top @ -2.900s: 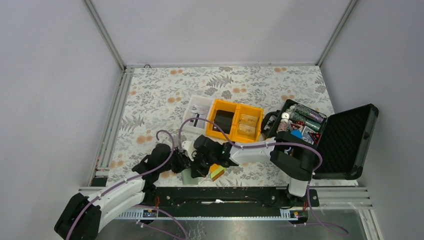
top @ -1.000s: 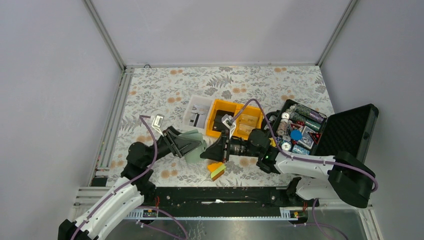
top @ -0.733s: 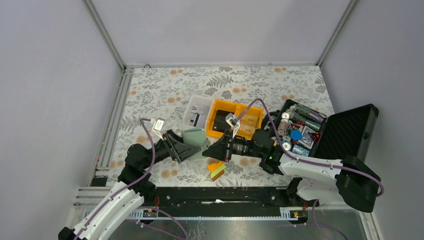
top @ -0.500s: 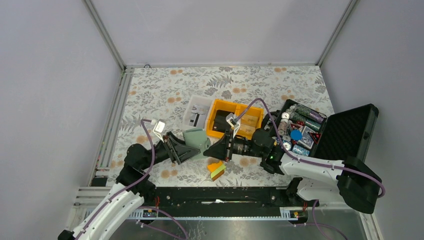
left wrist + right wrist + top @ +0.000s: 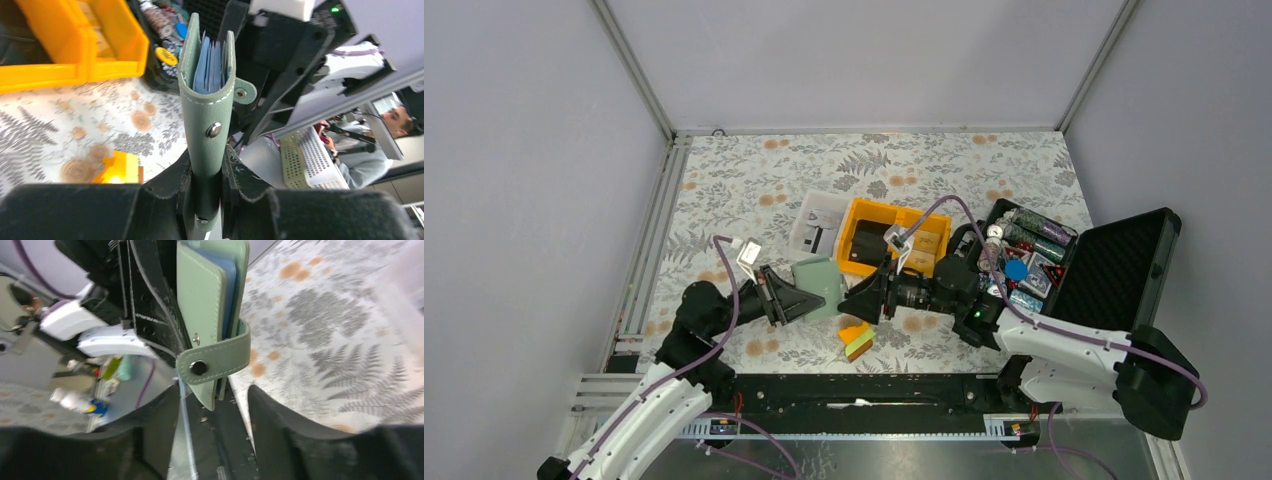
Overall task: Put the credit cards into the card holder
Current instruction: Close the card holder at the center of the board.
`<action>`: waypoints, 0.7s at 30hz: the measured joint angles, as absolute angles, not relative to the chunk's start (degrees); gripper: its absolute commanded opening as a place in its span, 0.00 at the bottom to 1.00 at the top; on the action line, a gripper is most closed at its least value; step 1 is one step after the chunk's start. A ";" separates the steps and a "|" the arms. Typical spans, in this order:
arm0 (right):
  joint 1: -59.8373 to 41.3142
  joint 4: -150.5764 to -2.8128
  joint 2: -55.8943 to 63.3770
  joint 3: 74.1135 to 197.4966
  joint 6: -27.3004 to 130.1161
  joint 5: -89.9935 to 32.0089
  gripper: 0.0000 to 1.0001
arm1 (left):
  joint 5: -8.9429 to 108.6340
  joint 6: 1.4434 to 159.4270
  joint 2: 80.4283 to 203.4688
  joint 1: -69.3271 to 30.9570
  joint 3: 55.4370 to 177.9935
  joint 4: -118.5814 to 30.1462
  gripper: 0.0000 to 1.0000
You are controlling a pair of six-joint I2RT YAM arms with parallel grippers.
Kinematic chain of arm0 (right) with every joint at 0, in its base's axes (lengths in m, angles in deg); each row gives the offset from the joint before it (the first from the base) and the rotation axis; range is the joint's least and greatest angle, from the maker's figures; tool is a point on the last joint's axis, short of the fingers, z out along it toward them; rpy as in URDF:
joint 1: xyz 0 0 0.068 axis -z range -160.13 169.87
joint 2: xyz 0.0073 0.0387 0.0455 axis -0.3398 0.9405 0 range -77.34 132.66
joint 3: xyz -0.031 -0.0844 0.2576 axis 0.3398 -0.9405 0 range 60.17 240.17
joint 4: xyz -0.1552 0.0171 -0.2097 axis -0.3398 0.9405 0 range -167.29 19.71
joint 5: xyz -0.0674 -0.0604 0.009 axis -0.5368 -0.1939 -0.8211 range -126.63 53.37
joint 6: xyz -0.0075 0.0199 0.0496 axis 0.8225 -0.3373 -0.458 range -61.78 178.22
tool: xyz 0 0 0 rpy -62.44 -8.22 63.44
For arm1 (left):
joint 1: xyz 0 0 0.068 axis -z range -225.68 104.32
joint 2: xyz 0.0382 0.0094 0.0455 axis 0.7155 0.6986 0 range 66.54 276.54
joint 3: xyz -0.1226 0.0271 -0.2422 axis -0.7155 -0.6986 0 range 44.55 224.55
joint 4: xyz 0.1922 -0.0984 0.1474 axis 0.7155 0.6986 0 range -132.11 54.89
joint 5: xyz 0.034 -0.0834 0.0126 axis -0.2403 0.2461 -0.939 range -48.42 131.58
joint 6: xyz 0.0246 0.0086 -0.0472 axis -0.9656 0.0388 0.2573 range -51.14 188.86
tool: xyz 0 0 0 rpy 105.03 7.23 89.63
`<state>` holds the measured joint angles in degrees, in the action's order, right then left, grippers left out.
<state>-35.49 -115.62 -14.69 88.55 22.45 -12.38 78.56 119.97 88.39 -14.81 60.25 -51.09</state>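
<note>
Closing up since a moment ago: my left gripper (image 5: pixel 207 181) now pinches the card holder (image 5: pixel 207 112) by one end, holding it level off the table. My right gripper (image 5: pixel 214 401) has let go, jaws spread either side of it. Overhead I see only a green slab between the two arms, near the yellow bin (image 5: pixel 861 205). The left wrist shows blue panels inside; the right wrist shows the snap strap (image 5: pixel 212 360) unfastened.
</note>
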 measured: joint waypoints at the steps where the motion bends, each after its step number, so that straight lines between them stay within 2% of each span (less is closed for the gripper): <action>1: -34.92 -113.80 -15.71 88.55 23.09 -13.43 0.73 | 77.55 119.27 88.39 -14.99 60.56 -49.43 0.00; 7: -33.96 -102.11 -21.29 89.60 27.37 -23.95 0.78 | 67.56 114.33 88.93 -15.16 64.60 -35.46 0.00; 18: -37.45 -98.50 -10.47 96.66 27.98 -31.68 0.55 | 61.49 108.27 94.57 -15.27 67.00 -24.77 0.00; 21: -38.37 -98.52 -8.30 98.76 28.44 -33.04 0.52 | 61.55 107.82 94.88 -15.27 67.00 -24.55 0.00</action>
<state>-38.37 -98.52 -8.30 98.76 28.44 -33.04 61.55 107.82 94.88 -15.27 67.00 -24.55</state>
